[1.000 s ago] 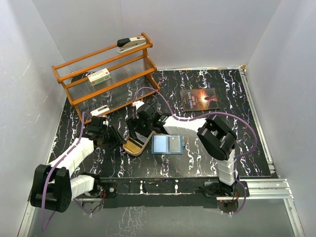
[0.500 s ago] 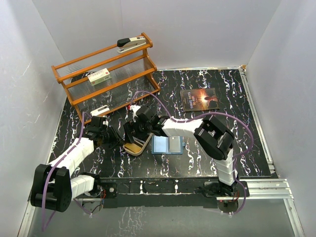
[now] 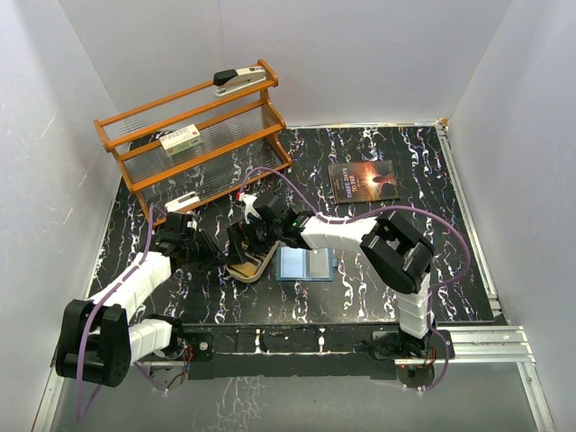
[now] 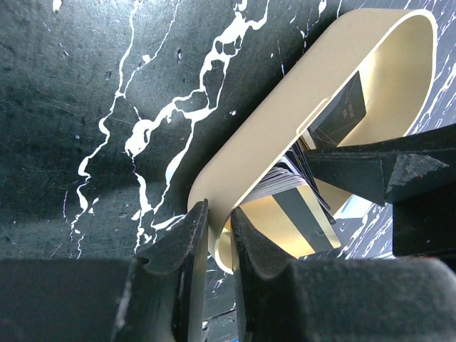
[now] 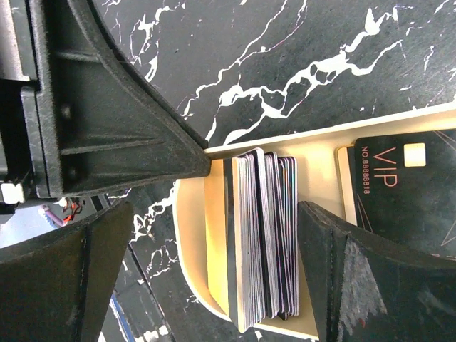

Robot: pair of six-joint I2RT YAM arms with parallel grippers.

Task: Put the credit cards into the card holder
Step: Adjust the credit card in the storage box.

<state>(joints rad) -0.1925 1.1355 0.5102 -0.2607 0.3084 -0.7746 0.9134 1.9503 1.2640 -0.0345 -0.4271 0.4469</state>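
From above, the right gripper point(image 3: 245, 245) has moved farther over the tan oblong wooden tray point(image 3: 247, 269) than half a second ago and now hides most of it. The left gripper point(image 3: 212, 255) has kept its post at the tray's edge, so I judge the pick is about to begin. The small blue folding card holder point(image 3: 306, 264) lies just beside the tray, on the right arm's side.

In the left wrist view, the left gripper's fingers point(image 4: 178, 246) are clenched on the tray's rim, steadying it.

In the right wrist view, the right gripper's fingers point(image 5: 96, 285) are spread wide and grasp nothing. They straddle the stack of thin plastic credit cards point(image 5: 260, 235), which stands on edge inside the tray. The stack sits close to the rounded end wall, so room there is scant. A black VIP card point(image 5: 399, 185) lies on the stack's other side.
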